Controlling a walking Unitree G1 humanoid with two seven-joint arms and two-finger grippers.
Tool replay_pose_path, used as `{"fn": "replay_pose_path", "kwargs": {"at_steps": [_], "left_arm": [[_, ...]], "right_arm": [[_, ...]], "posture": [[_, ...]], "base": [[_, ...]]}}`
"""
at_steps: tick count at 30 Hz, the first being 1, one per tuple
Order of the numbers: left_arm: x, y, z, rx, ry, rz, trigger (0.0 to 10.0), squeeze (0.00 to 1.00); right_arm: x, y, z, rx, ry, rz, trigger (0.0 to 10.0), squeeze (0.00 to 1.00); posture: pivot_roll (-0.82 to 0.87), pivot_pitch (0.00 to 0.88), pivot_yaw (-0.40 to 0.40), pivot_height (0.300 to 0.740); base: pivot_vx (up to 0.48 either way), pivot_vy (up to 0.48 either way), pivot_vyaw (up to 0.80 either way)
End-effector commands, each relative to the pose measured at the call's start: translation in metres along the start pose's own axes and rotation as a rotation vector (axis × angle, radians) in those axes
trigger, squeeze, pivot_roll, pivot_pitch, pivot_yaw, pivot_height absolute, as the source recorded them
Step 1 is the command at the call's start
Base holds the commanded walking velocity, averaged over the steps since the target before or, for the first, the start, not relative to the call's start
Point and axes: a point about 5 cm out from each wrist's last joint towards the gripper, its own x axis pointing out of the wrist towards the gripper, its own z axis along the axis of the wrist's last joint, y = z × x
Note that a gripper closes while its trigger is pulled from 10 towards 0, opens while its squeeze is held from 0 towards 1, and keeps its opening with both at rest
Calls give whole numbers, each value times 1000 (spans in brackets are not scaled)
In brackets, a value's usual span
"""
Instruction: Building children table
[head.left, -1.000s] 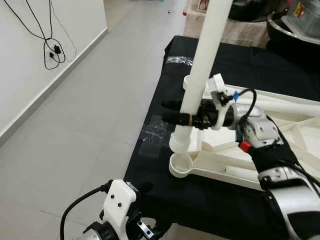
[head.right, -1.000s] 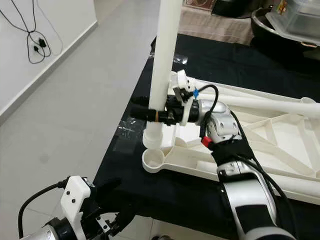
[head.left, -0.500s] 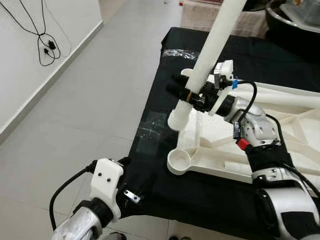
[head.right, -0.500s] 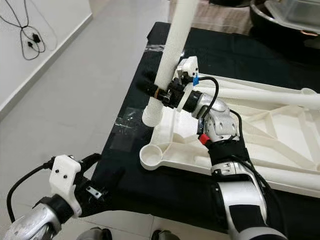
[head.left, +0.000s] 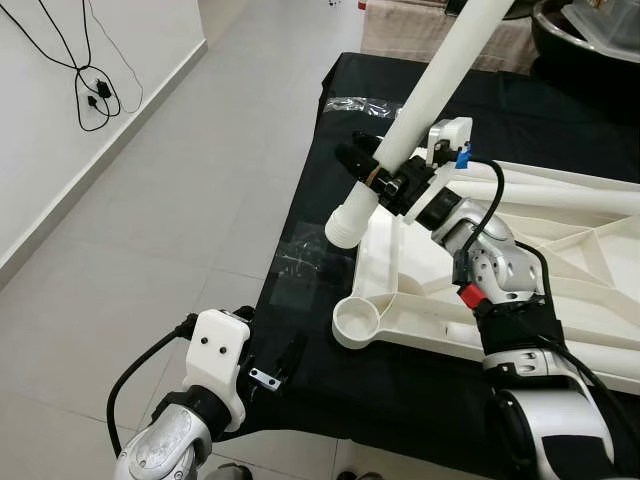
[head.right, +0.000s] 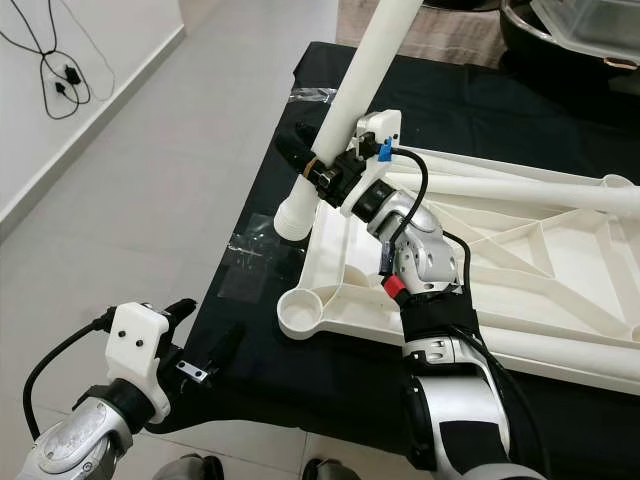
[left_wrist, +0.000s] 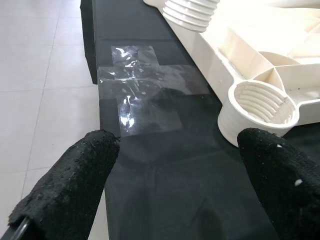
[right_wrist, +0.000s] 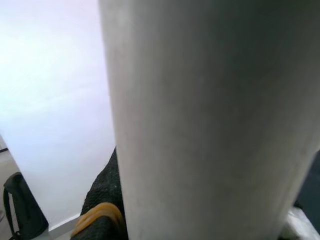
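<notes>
A white plastic table top (head.left: 560, 270) lies upside down on the black-covered table (head.left: 400, 390). Its near corner socket (head.left: 358, 325) is empty and threaded inside, as the left wrist view shows at the socket (left_wrist: 262, 102). My right gripper (head.left: 372, 170) is shut on a long white table leg (head.left: 440, 85), held tilted, its threaded end (head.left: 343, 228) hanging above the table's left edge, apart from the socket. Another white leg (head.left: 560, 195) lies across the top. My left gripper (left_wrist: 180, 165) is open, low at the table's front left edge, nothing between its fingers.
Clear tape (left_wrist: 145, 95) is stuck on the black cloth near the left edge. Grey tiled floor (head.left: 150, 200) lies to the left, with a black cable (head.left: 95, 80) on the white wall. Bins and a pot (head.left: 590, 40) stand beyond the table.
The right gripper has lifted the leg out of line with the corner socket and tilted it, threaded end swinging left and up. The left arm has moved toward the table's edge; the camera shifted.
</notes>
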Motion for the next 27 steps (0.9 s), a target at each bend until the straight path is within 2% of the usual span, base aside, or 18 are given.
{"fn": "replay_pose_path", "kwargs": {"at_steps": [1, 10, 27], "left_arm": [[-1, -2, -6, -8, 21, 0, 10000, 0], [1, -3, -8, -3, 19, 4, 10000, 0], [2, -5, -9, -17, 15, 10, 10000, 0]], "right_arm": [[-1, -3, 5, -11, -26, -24, 10000, 0], [2, -13, 13, -52, -59, -155, 10000, 0], [7, -12, 12, -85, -31, -147, 10000, 0]], "posture": [[114, 169, -88, 740], [112, 171, -97, 740], [104, 172, -109, 740]], "base": [[-277, 0, 0], [-31, 0, 0], [0, 0, 0]]}}
